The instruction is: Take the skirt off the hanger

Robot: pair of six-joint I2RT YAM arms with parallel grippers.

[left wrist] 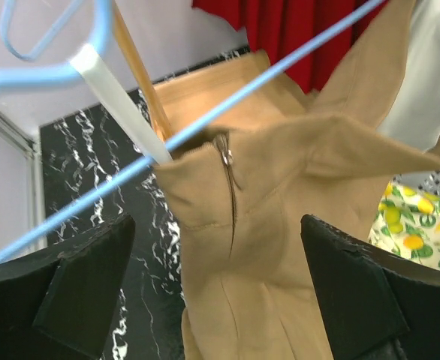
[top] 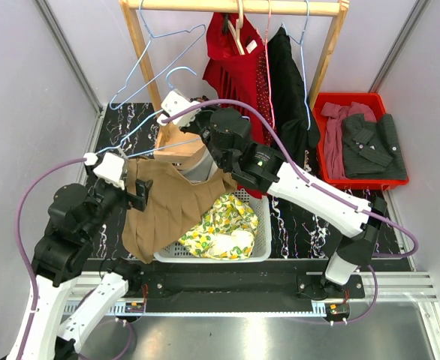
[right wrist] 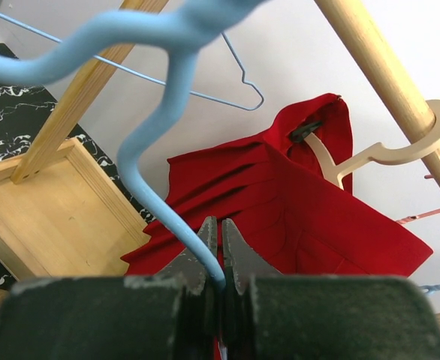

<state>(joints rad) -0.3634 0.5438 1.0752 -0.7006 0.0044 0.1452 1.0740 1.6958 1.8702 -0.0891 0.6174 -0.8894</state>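
Observation:
A tan skirt (top: 171, 202) hangs from a light blue wire hanger (top: 141, 129) and drapes over the left side of a white basket (top: 261, 247). My right gripper (top: 171, 112) is shut on the hanger's right shoulder beside its neck; in the right wrist view the gripper (right wrist: 220, 225) pinches the blue wire (right wrist: 134, 177). My left gripper (top: 140, 191) is open at the skirt's upper left. In the left wrist view the gripper (left wrist: 216, 221) has its fingers on either side of the skirt's waistband and zipper (left wrist: 280, 225), not touching it. The hanger's bar (left wrist: 280, 67) crosses above.
The basket holds a lemon-print cloth (top: 220, 225). A wooden rack (top: 235, 6) behind carries an empty blue hanger (top: 152, 45), a red garment (top: 235, 67) and a black garment (top: 287, 82). A red bin (top: 395, 182) of clothes stands at the right.

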